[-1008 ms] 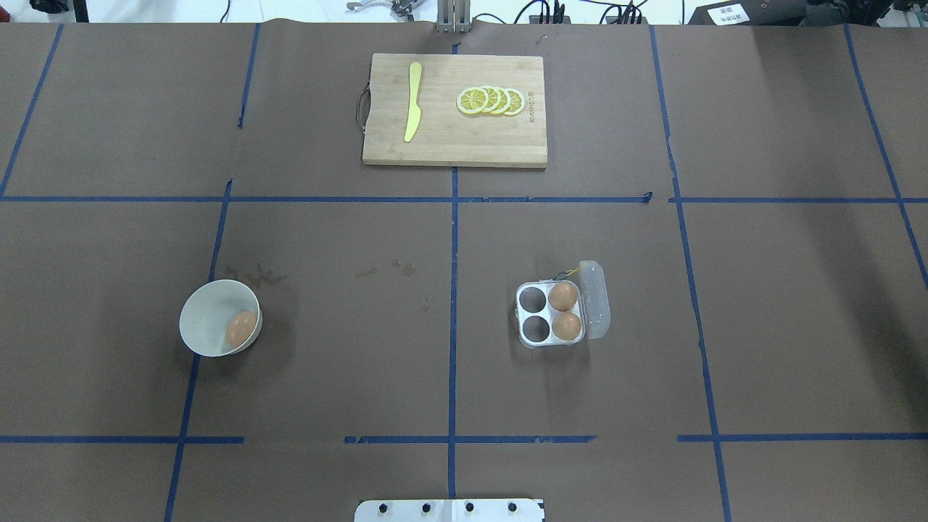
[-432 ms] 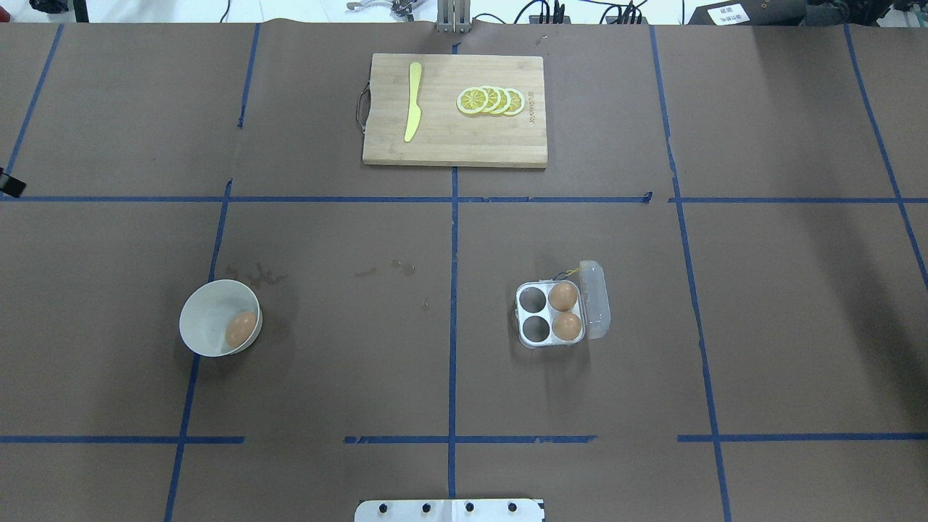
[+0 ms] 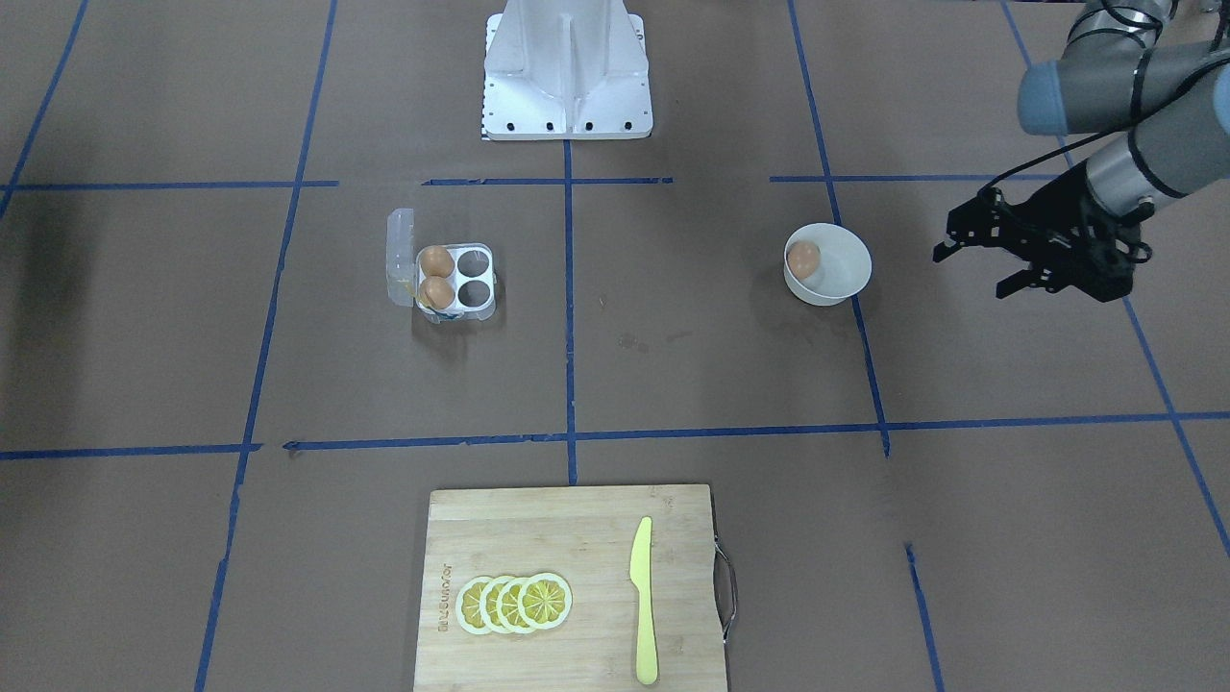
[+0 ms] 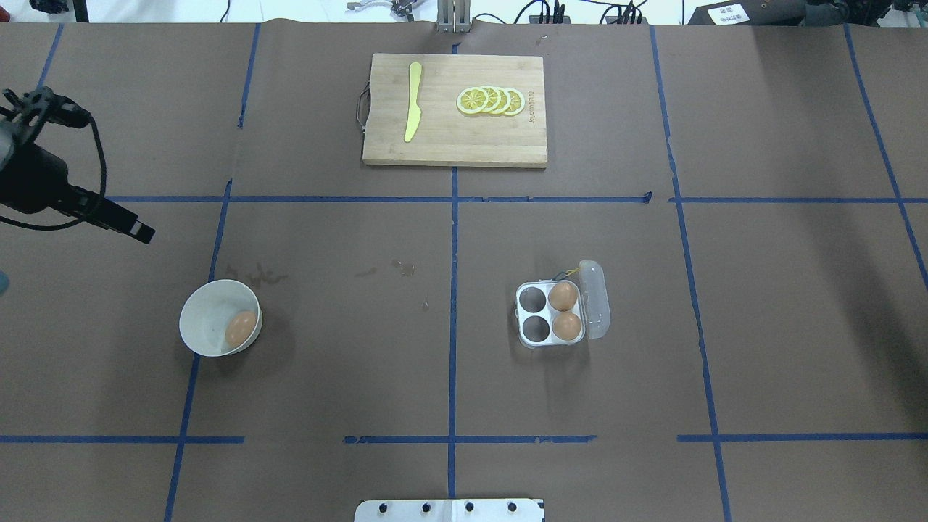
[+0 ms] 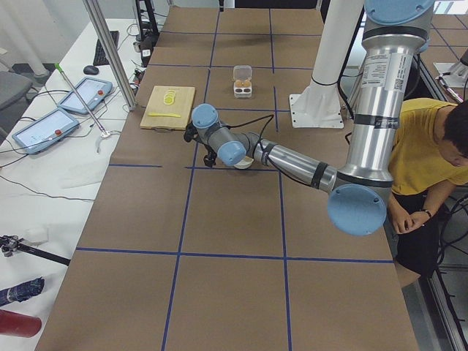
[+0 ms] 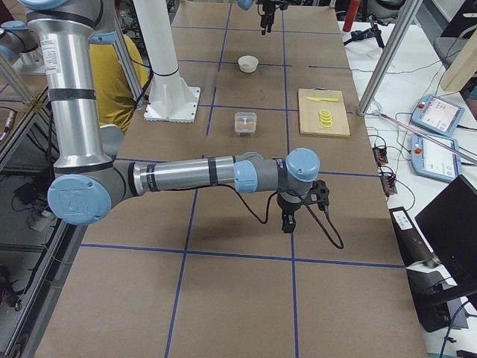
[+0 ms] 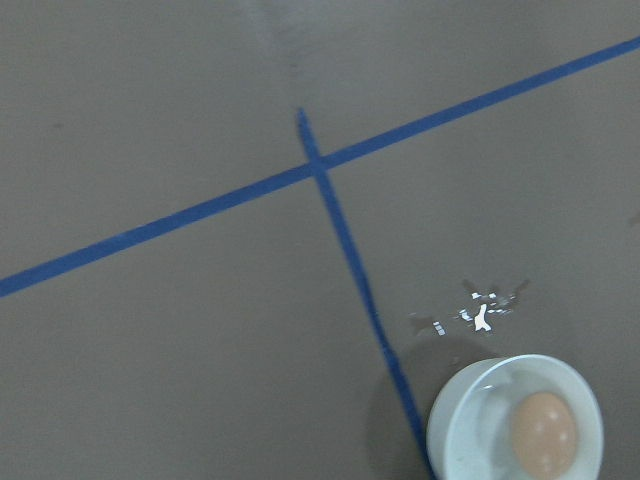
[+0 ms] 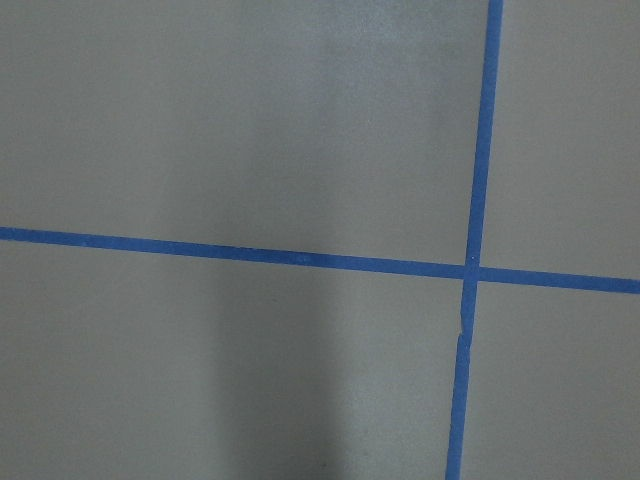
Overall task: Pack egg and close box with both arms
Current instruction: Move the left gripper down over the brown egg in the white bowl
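One orange-brown egg (image 4: 241,328) lies in a white bowl (image 4: 196,312); it also shows in the front view (image 3: 803,258) and the left wrist view (image 7: 544,432). The clear box (image 4: 549,313) stands with its lid (image 4: 596,301) open. Two eggs (image 4: 562,296) fill its lid-side cups and the other two cups are empty. My left gripper (image 3: 969,274) is open and empty. It hovers beside the bowl, on its outer side, and shows at the overhead view's left edge (image 4: 134,228). My right gripper (image 6: 287,220) shows only in the right side view, far from the box; it is open.
A wooden cutting board (image 4: 455,138) at the table's far side carries a yellow knife (image 4: 412,101) and lemon slices (image 4: 491,100). The white pedestal (image 3: 567,67) stands at the robot's side. A person in a yellow shirt (image 5: 431,146) sits beside the robot.
My left arm has come into the overhead view from the left edge and moved toward the bowl. The egg, bowl and box have not moved.
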Robot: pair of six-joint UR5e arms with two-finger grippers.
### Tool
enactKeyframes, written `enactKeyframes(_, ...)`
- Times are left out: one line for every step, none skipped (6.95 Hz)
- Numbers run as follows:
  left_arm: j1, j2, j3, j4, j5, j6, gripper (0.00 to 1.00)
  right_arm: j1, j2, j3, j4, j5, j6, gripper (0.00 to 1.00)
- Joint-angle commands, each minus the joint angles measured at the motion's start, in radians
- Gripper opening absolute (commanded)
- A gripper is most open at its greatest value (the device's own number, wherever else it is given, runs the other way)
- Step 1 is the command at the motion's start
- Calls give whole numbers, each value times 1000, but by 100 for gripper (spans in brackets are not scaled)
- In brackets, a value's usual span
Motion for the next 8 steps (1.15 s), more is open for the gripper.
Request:
enactKeyframes(88, -18, 13, -114, -1, -103, 93, 0, 0, -6, -1, 0, -1, 100)
enactKeyframes(105, -7, 24, -161, -6, -110, 84, 0, -2, 2, -1, 2, 1, 100)
enactKeyframes(129, 3, 47, -163, -7, -118, 81, 0, -8, 0, -1, 2, -1, 100)
enactKeyframes(146, 3, 71, -160, -22, -130, 81, 0, -8, 2, -1, 2, -1, 100)
enactKeyframes(174, 2, 78, -166, -38, -211, 81, 0, -7, 2, 0, 2, -1, 100)
enactKeyframes(192, -6, 73, -179, -38, -263, 78, 0, -4, 0, 0, 2, -1, 100)
enactKeyframes(220, -10, 84, -192, -36, -276, 74, 0, -2, 2, 0, 2, -1, 100)
enactKeyframes(226, -21, 87, -191, -36, -278, 70, 0, -2, 5, 0, 2, -1, 100)
